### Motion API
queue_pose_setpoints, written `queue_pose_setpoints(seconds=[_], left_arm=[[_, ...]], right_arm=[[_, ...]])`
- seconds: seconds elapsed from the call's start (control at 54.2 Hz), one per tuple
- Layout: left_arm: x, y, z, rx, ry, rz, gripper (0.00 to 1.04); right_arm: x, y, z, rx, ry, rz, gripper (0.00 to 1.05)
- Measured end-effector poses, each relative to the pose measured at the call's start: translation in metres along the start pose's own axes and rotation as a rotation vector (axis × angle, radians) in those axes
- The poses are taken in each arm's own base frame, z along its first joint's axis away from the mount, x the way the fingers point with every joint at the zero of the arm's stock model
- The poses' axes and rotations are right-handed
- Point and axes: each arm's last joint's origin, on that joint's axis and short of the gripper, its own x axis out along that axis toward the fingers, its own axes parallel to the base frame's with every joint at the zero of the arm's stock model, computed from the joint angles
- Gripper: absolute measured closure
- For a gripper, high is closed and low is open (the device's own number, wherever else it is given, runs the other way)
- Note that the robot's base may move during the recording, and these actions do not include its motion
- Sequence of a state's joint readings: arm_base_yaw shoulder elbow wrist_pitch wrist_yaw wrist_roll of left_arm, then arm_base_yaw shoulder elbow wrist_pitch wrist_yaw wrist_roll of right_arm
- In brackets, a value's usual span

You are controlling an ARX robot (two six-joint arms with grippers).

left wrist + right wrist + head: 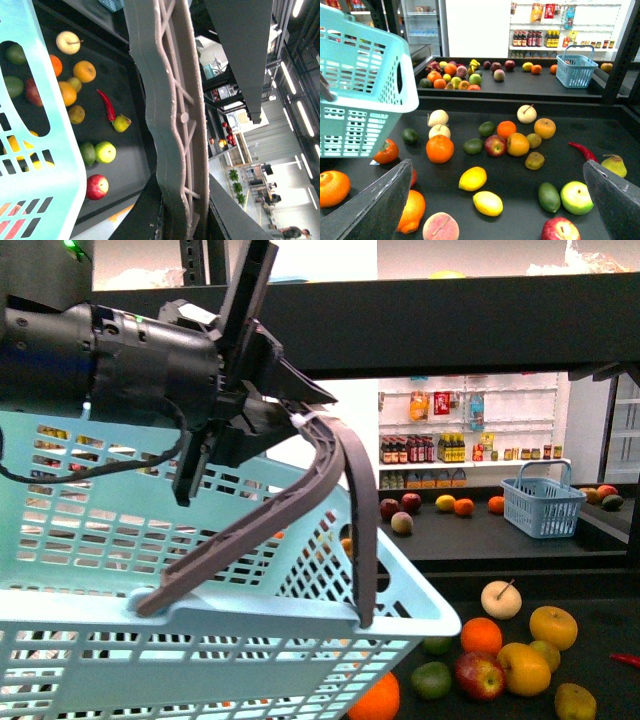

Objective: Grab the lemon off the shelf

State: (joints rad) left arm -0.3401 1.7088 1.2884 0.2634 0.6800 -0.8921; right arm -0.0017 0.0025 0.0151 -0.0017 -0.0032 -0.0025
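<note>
Two lemons untouched, side by side on shelf tray, toward its near edge, among other fruit. Above them right tool spread wide, empty (left tool clamped on basket handle). Nothing done yet: descent, grasp, lift remain.

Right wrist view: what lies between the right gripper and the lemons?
Other fruit: right wrist view shows an orange, a peach, green fruit and a red apple between the open right gripper and both lemons.
</note>
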Motion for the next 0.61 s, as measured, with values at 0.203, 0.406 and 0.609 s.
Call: queue_pose_setpoints(seconds=[0.203,0.406,0.609], left_arm=[[0.017,-0.004,-0.014,0.036,0.061,-0.05,0.93],[0.028,0.004,-0.02,0.039,0.082,-0.035,0.93],[0.03,0.008,-0.022,0.038,0.082,-0.02,0.93]], right_arm=[[0.0,0.0,0.0,0.0,0.0,0.0,0.02],[0.002,0.0,0.0,-0.047,0.009,-0.117,0.02],[0.022,-0.012,-0.012,-0.169,0.298,-0.396,0.02]])
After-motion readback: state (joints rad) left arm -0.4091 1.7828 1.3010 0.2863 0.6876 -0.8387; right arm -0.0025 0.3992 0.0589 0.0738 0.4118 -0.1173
